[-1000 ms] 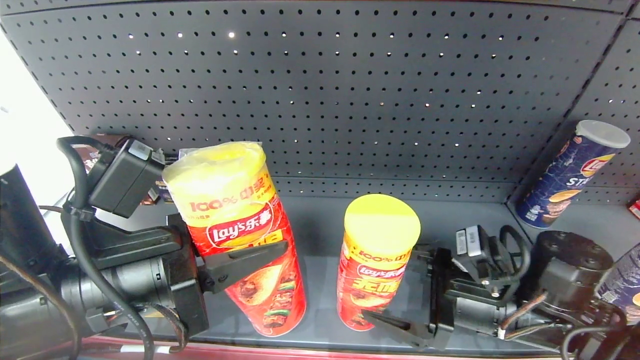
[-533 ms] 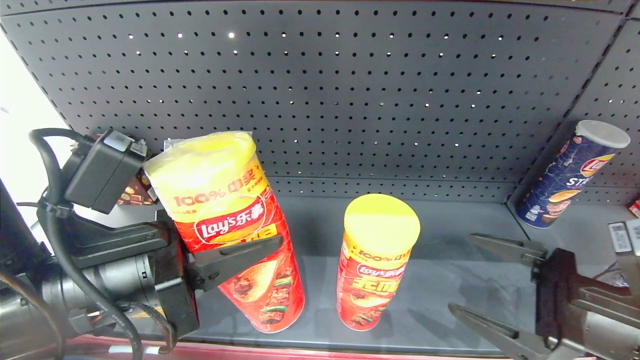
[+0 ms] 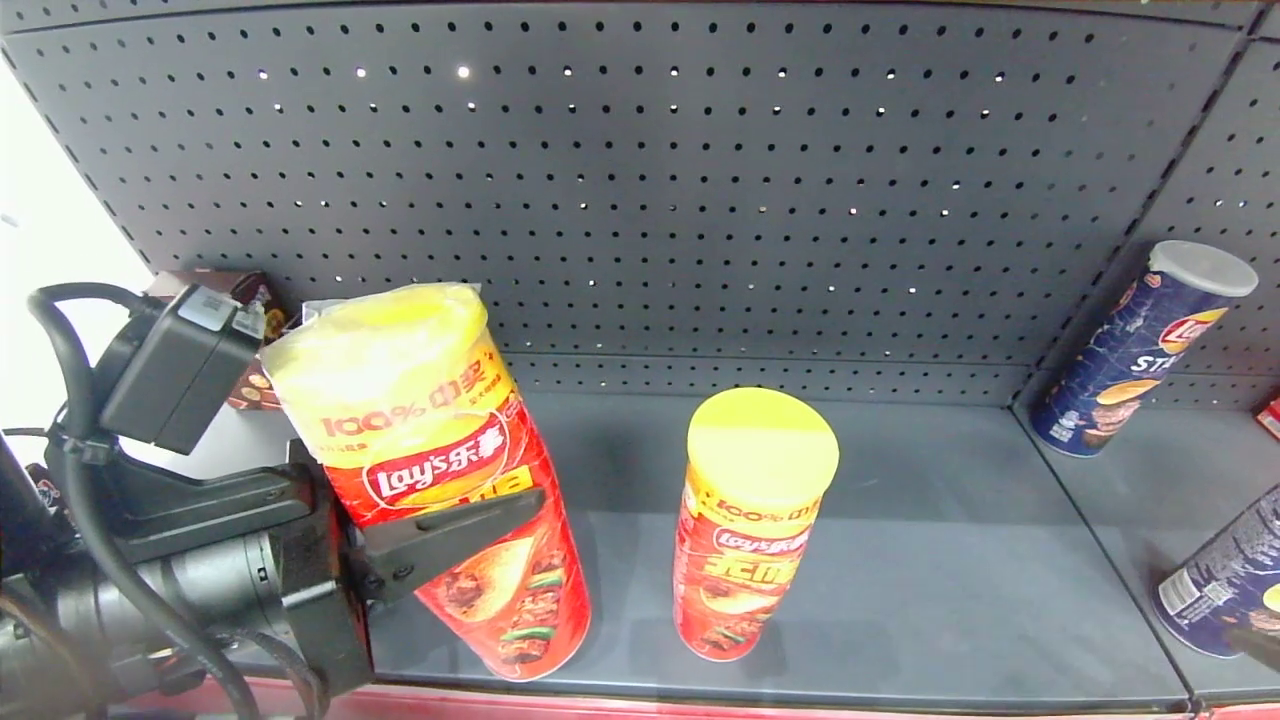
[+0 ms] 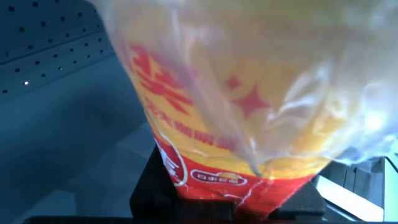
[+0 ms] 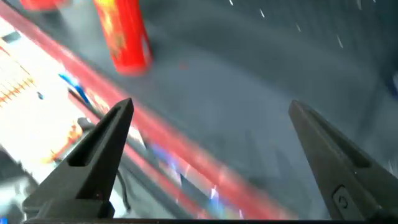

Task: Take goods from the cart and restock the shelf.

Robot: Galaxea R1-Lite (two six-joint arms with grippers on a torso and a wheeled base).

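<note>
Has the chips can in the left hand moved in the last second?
Yes. The held chips can has shifted left, away from the standing chips can on the shelf.

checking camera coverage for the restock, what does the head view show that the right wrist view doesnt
Head view adds: the left hand shut on a plastic-wrapped red chip can, tilted, and two blue chip cans farther right.
Right wrist view adds: the right hand, open, out in front of the shelf, with things below the edge too blurred to name.
Both share: the grey shelf deck, its red front edge, and a red chip can standing upright on it.
</note>
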